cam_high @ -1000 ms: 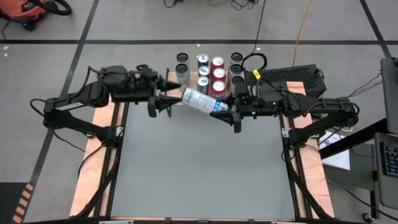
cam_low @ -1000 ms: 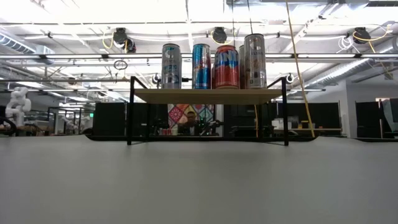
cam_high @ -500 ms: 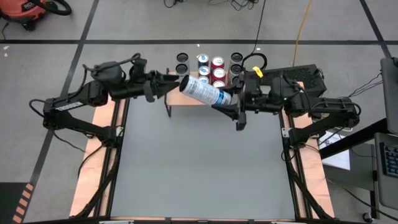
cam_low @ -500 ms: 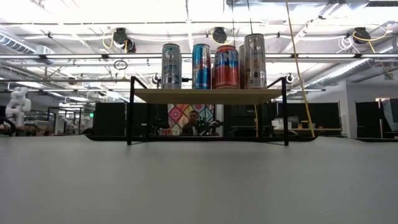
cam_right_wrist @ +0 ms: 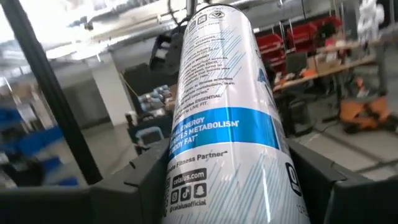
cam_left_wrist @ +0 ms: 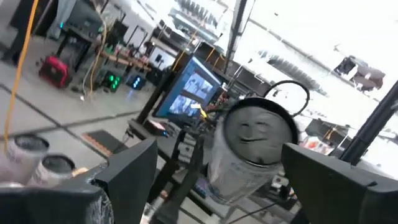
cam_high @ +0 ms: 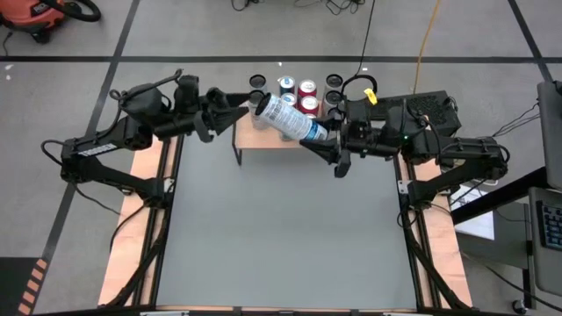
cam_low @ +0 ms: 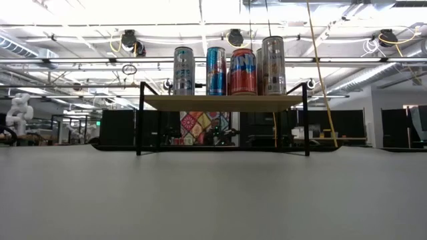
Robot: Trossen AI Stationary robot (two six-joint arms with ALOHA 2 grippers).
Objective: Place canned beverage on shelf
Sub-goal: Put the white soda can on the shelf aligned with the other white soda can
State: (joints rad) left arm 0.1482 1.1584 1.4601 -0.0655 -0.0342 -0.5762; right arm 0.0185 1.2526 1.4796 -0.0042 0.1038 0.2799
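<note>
The white-and-blue can (cam_high: 287,118) hung tilted in the air over the front part of the shelf (cam_high: 263,142), its base end clamped between the fingers of the right gripper (cam_high: 318,140) and its top end slanting away toward the shelf's left half. In the right wrist view the can (cam_right_wrist: 225,118) filled the frame lengthwise, rising out from between that arm's two dark fingers (cam_right_wrist: 146,177). The left gripper (cam_high: 230,118) stood off the shelf's left end, its jaws spread apart and holding nothing, with the can's top just beyond its tips; from above it looked like a small gap lay between them, though the angle made that hard to judge. In the left wrist view the can's round end (cam_left_wrist: 254,140) faced the camera between the open fingers (cam_left_wrist: 127,171). Other cans (cam_high: 299,95) stood upright in rows from the shelf's rear to near its front edge.
</note>
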